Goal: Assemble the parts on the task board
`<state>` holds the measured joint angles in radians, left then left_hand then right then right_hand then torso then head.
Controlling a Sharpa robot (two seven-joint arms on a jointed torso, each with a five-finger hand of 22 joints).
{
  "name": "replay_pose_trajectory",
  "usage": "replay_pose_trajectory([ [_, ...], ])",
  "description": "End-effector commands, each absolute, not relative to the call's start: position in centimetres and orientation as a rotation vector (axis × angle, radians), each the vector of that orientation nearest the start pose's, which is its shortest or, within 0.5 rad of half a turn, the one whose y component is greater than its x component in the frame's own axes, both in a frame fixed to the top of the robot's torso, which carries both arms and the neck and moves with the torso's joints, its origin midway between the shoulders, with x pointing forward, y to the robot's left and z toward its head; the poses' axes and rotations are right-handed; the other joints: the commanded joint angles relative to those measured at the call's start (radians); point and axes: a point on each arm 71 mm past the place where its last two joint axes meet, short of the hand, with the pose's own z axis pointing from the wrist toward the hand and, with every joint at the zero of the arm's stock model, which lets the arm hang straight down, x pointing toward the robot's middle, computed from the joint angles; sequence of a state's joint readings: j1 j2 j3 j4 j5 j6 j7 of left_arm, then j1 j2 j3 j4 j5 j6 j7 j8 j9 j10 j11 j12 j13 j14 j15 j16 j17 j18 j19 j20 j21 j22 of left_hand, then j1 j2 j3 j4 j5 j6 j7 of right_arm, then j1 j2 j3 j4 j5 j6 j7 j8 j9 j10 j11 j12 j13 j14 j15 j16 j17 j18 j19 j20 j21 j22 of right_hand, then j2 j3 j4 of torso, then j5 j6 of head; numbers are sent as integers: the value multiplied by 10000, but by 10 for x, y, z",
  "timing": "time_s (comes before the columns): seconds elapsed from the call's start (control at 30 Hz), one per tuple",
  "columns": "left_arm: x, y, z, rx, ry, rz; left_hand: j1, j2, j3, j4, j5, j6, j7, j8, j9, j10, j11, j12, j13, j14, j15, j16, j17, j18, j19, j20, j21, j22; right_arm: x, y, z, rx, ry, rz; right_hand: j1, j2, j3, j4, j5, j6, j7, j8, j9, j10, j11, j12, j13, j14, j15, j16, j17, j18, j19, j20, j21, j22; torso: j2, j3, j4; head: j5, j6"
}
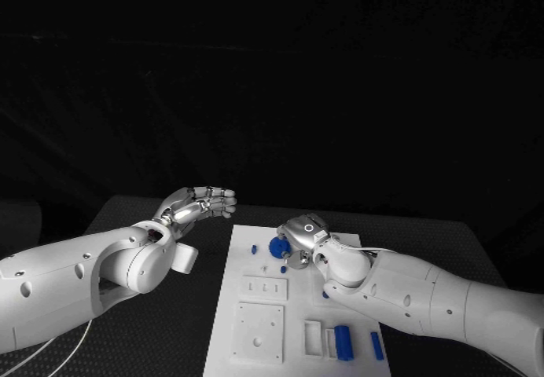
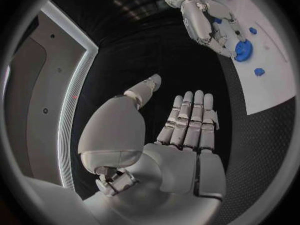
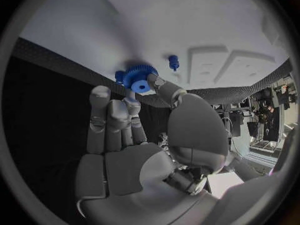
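The flat white plastic task board [image 1: 297,314] lies in the middle of the black table [image 1: 148,228]. Near its far end sits a round blue plastic gear with little teeth and a hole in the middle [image 3: 139,78]. The silver right hand [image 1: 304,238] is right at this gear. In the right wrist view its fingertips [image 3: 132,103] and thumb reach to the rim of the gear, one on each side, so the gear lies just past the fingers, straight ahead of the palm. I cannot tell if the fingers are pinching it tight or only touching it. The gear lies flat on the board, with its hole facing up. A small blue peg [image 3: 173,61] stands on the board just beside the gear, and more small blue pieces [image 1: 343,342] lie at the near end. The silver left hand [image 1: 199,204] hangs over the dark table, off to the side of the board and well apart from the gear. Its fingers are spread out and hold nothing. The right hand is much nearer to the gear, so I think it should do the next move.
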<state>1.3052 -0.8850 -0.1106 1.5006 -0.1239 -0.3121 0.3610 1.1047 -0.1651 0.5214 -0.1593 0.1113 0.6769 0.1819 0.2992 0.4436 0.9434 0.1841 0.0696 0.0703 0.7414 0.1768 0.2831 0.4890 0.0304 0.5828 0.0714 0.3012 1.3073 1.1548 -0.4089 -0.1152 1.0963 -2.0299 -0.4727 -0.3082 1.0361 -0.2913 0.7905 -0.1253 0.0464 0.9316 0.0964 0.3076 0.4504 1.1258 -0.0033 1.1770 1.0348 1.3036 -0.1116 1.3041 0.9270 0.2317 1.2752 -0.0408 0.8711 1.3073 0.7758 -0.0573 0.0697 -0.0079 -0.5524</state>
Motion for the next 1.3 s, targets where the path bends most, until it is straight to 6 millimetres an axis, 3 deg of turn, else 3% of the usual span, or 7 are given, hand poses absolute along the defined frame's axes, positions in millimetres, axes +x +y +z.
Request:
replay_pose_trajectory([
  [0.03, 502, 234, -151, -9297, 14410, -14453, -3, 113, 13, -65, 41, 54, 238, 46, 12, 66, 13, 23, 6, 78, -20, 46, -14, -8, 58, 16, -16, 211, 526, -91, -237, -5438, 13918, 3111, 85, -55, -10, -83, 21, -14, 258, -85, -49, -20, 123, -64, -11, -2, 115, -54, 13, 301, -77, -34, -14, 163, 2, 6, 7, 9, -4],
  [0.27, 502, 234, -151, -9293, 14405, -14450, -6, 112, 10, -68, 42, 53, 238, 46, 13, 67, 15, 21, 5, 78, -20, 46, -15, -7, 59, 17, -18, 210, 524, -88, -237, -5455, 13954, 3224, 95, -59, -59, -192, 21, -297, 282, -223, -102, -45, 150, -75, -9, 0, 147, -75, 31, 301, -92, -29, -27, 158, -1, 0, -4, 5, -15],
  [0.6, 502, 234, -151, -9297, 14397, -14435, -7, 113, 8, -71, 42, 51, 238, 47, 13, 68, 17, 18, 4, 77, -19, 45, -17, -5, 62, 18, -20, 210, 525, -89, -240, -5513, 14459, 3058, 150, -40, -39, -305, 59, -781, 159, -417, -163, -50, 35, -92, -12, 5, 44, -117, 57, 301, -96, -20, -47, 147, -3, 0, -7, 9, -14],
  [0.67, 502, 234, -151, -9297, 14398, -14443, -18, 117, 4, -65, 40, 49, 239, 47, 13, 69, 19, 18, 4, 77, -18, 45, -18, -5, 63, 19, -21, 210, 526, -90, -242, -5557, 14597, 2952, 336, -46, 388, -291, 1564, -882, 92, -447, -178, -42, -26, -111, -19, 15, 76, -149, 61, 280, -94, 9, -72, 138, -3, 1, -9, 14, -13],
  [0.7, 502, 234, -151, -9296, 14402, -14448, -77, 142, -14, -28, 30, 42, 242, 46, 13, 72, 25, 14, 2, 77, -14, 45, -22, -5, 71, 25, -26, 208, 526, -91, -242, -5543, 14611, 2927, 531, -52, 638, -596, 3202, -1070, 24, -513, -195, -59, -39, -115, -11, 8, 30, -149, 82, 277, -129, 2, -63, 165, -1, 3, -7, 17, -11],
  [0.77, 502, 234, -151, -9296, 14405, -14449, -91, 157, -15, -18, 31, 41, 241, 47, 13, 73, 25, 12, 1, 76, -14, 45, -24, -3, 74, 24, -28, 208, 527, -92, -242, -5546, 14667, 2882, 625, 350, 758, -833, 4076, -1151, 4, -508, -188, -42, -109, -117, -6, 29, -90, -173, 91, 301, -101, 20, -37, 178, 0, 4, -2, 15, -6],
  [1.3, 502, 235, -151, -9308, 14380, -14411, -83, 170, -10, -24, 43, 42, 240, 51, 14, 75, 22, 9, 0, 76, -16, 45, -27, 3, 74, 22, -34, 207, 529, -102, -247, -5300, 15378, 2740, 319, 707, 1020, -1194, 4975, -1188, -1, -377, -143, -15, -115, -120, 29, 70, -101, -229, 162, 301, -70, 67, -25, 172, -2, 2, -10, -3, 1],
])
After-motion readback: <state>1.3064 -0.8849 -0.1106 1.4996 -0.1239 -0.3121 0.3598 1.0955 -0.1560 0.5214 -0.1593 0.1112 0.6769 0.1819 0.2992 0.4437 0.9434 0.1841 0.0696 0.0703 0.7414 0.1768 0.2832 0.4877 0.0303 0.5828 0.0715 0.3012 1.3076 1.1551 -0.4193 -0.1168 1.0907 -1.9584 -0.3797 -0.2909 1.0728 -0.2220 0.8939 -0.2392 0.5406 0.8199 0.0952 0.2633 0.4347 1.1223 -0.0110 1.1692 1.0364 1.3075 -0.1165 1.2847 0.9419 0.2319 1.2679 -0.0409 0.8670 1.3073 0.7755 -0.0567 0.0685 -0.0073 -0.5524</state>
